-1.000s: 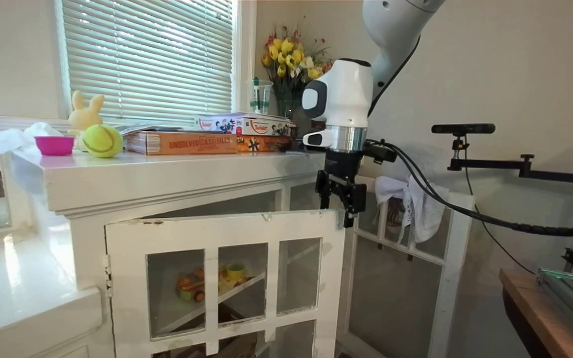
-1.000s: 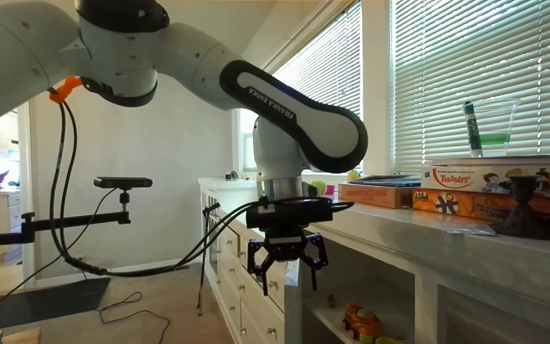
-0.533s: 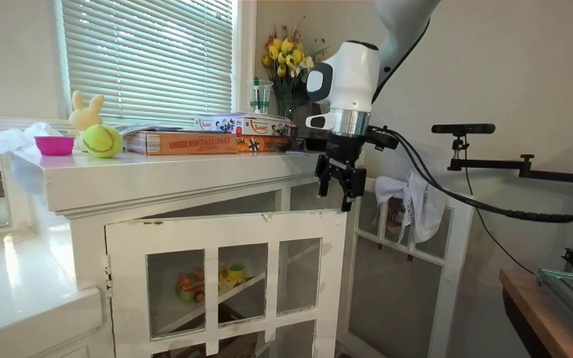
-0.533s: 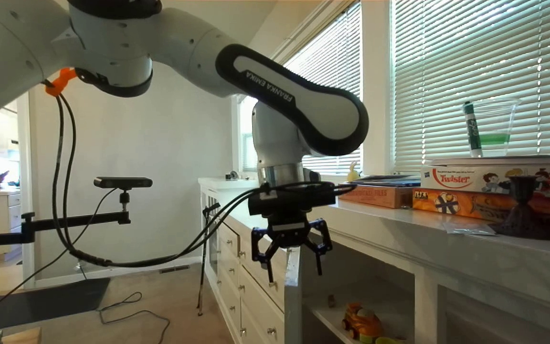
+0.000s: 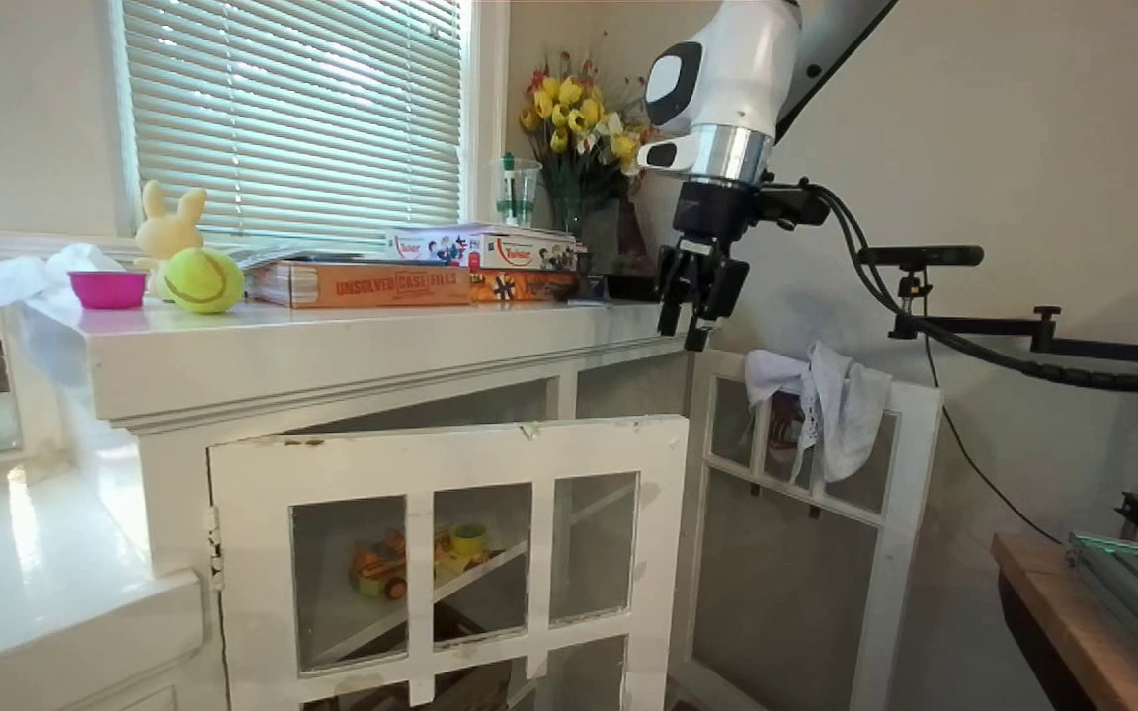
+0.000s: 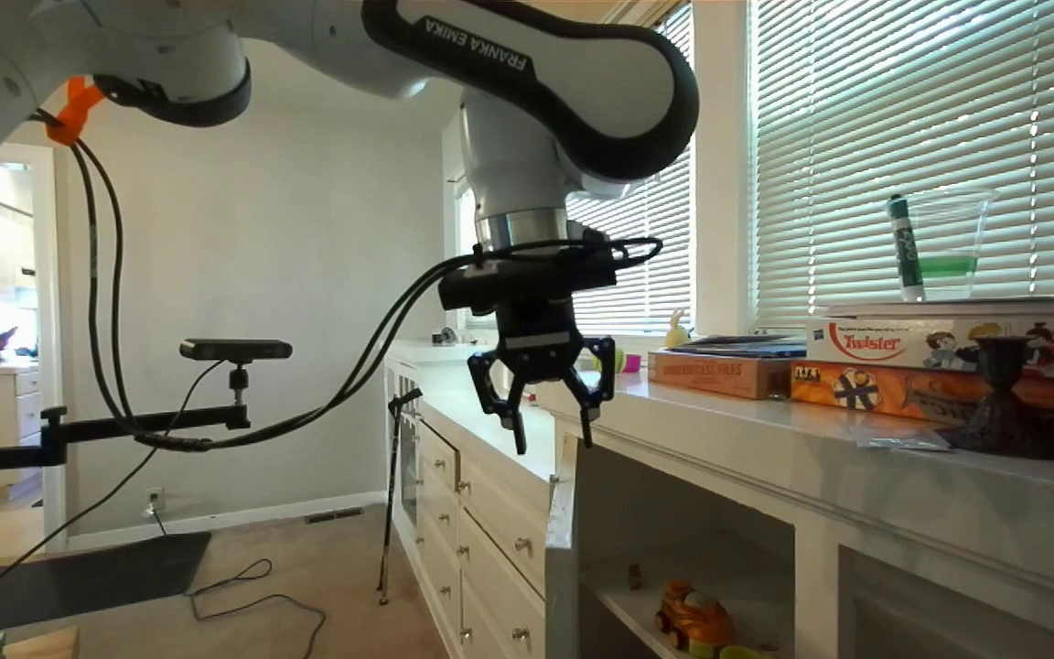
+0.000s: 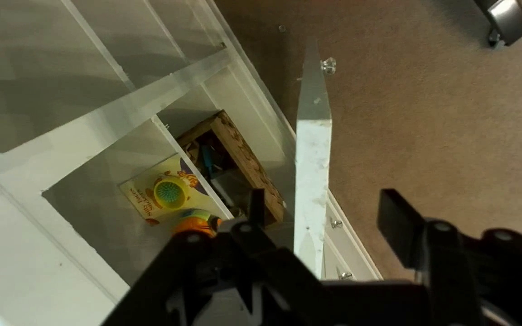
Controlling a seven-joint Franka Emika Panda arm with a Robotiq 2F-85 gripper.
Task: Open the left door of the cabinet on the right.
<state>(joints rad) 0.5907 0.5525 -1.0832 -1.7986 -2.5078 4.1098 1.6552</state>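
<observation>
The left door (image 5: 450,452), white with small glass panes, stands swung out from the white cabinet (image 5: 381,331), leaving a gap into the shelves. Its narrow edge (image 6: 562,513) faces the camera in an exterior view. Above the door's free corner and apart from it hangs my gripper (image 5: 683,329), pointing down. Its fingers are spread with nothing held, as an exterior view of the gripper (image 6: 553,441) also shows. From the wrist, the door's top edge (image 7: 311,181) runs below the gap of the gripper (image 7: 324,202). A clear knob (image 7: 329,65) sits on the door's outer face.
The twin door (image 5: 910,474), a white cloth (image 5: 841,415) draped over it, also stands swung out. Game boxes (image 5: 520,267), a tennis ball (image 5: 203,279) and a pink bowl (image 5: 108,288) rest on the cabinet top. A toy car (image 6: 696,611) is on the shelf inside.
My gripper has risen from around the door's top corner to well above it. Its fingers have come a little closer together. The door has not visibly moved.
</observation>
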